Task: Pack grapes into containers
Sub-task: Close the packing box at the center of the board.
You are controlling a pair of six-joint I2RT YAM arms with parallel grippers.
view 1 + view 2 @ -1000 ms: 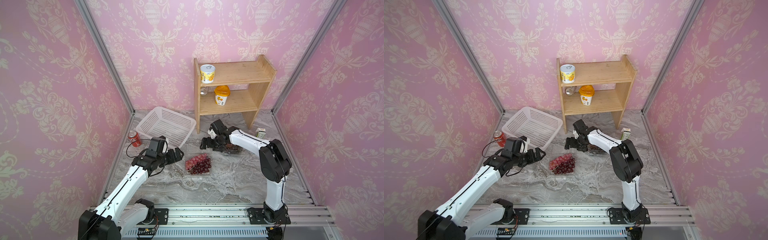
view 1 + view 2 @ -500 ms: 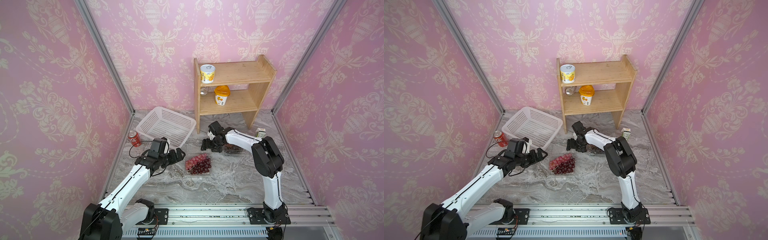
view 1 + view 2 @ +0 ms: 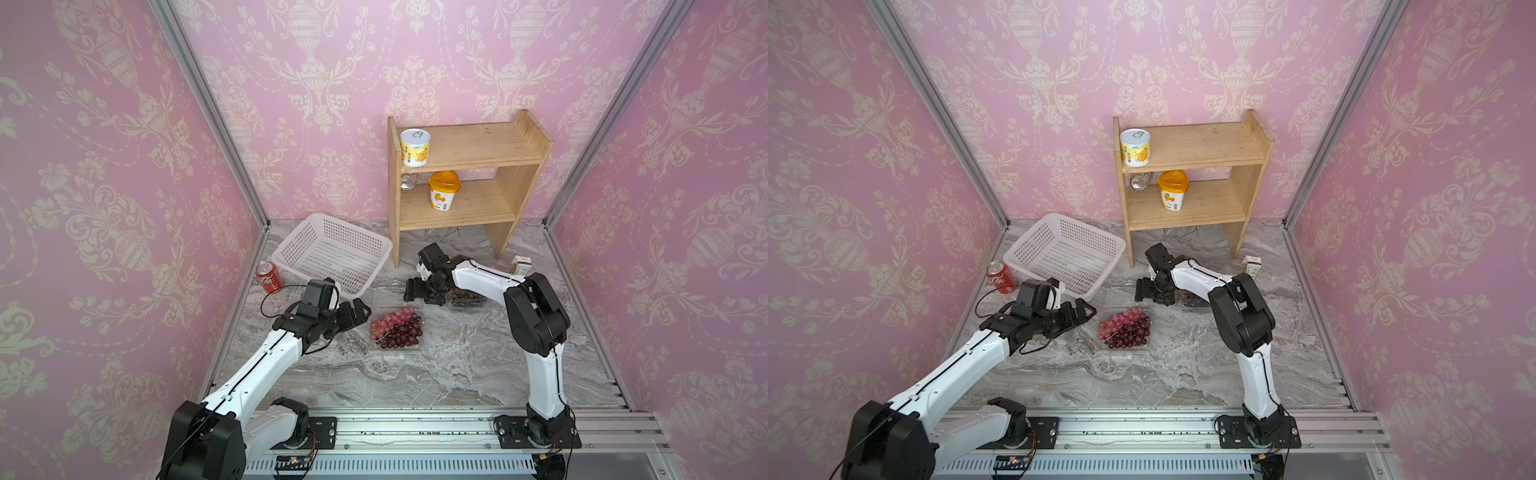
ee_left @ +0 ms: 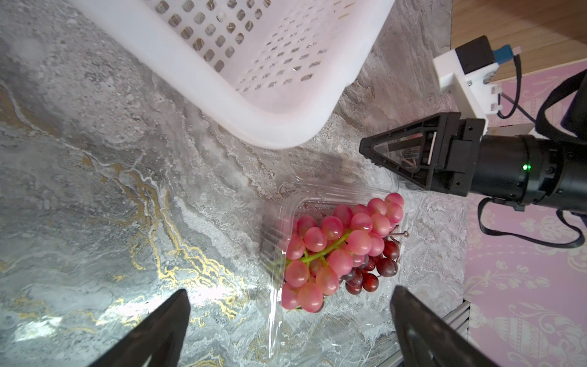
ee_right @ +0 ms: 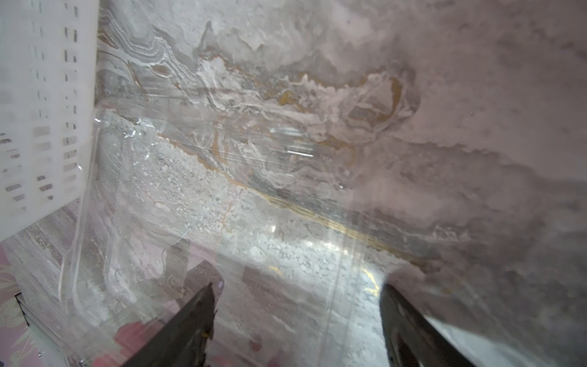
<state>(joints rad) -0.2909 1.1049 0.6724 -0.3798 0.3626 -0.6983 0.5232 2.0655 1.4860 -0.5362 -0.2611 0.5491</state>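
We find a white perforated plastic basket [image 3: 332, 253] at eleven o'clock from the clear plastic clamshell box [image 4: 273, 241], its corner crowding the box's open lid [image 5: 197, 165]. A red can [image 3: 268, 277] bears white script we cannot read. The box holds light and dark red grapes [image 4: 330, 251]; a second clear box [image 3: 467, 298] at two o'clock holds dark ones. The left gripper [image 3: 360, 309] gapes wide at nine; the right gripper [image 3: 412, 293] has its jaws apart over the lid.

Front third of the worktop [image 3: 436, 374] is bare — free passage. Farther back, the white perforated basket [image 3: 332, 253] stands just beside the wooden shelf [image 3: 457, 208]; the grape-filled clamshell [image 4: 273, 241] blocks the middle — a cola can [image 3: 268, 277] sits by the left wall.
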